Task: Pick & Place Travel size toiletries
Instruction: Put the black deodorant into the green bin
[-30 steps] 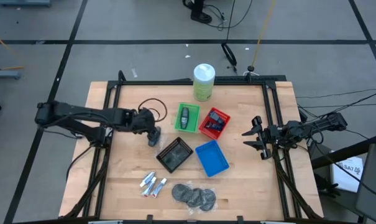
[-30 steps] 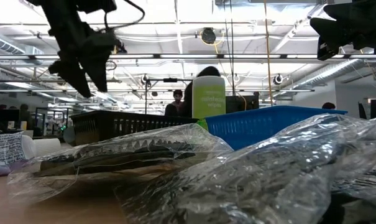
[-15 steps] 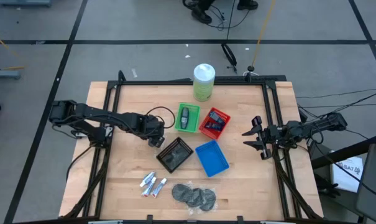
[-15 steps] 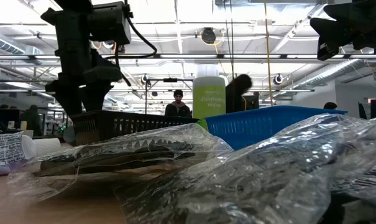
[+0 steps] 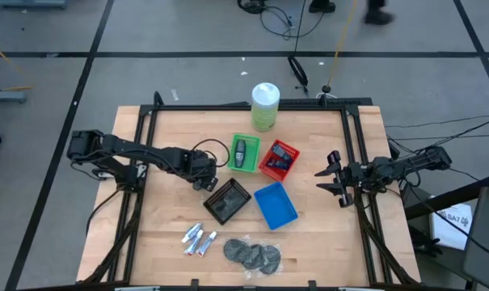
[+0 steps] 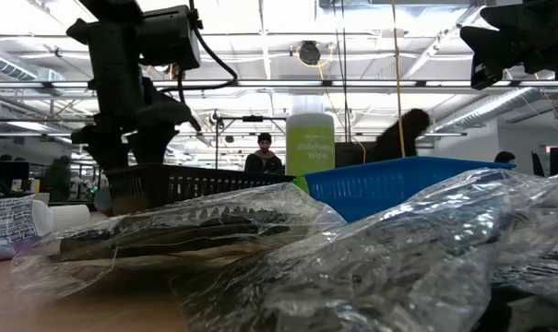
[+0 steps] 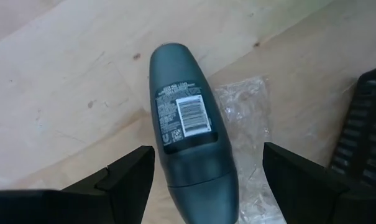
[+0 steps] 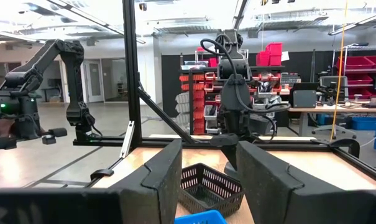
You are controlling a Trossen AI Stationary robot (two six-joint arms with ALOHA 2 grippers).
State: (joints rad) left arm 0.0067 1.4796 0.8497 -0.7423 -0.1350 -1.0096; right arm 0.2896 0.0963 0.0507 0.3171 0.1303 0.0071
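The left gripper (image 7: 203, 171) stands spread wide and holds nothing, its fingers either side of a dark grey oval bottle (image 7: 186, 127) lying on the table (image 5: 163, 210) at ten o'clock of the black tray (image 5: 227, 200). This looks like the reach-to-grasp step; next, lower and close squarely. The right gripper (image 5: 331, 179) waits half-open at three o'clock.

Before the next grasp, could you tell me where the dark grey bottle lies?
The dark grey bottle lies on the table, between the open left claw's fingers, beside the black tray.

The dark grey bottle (image 7: 186, 137) carries a barcode label, its small print unreadable.
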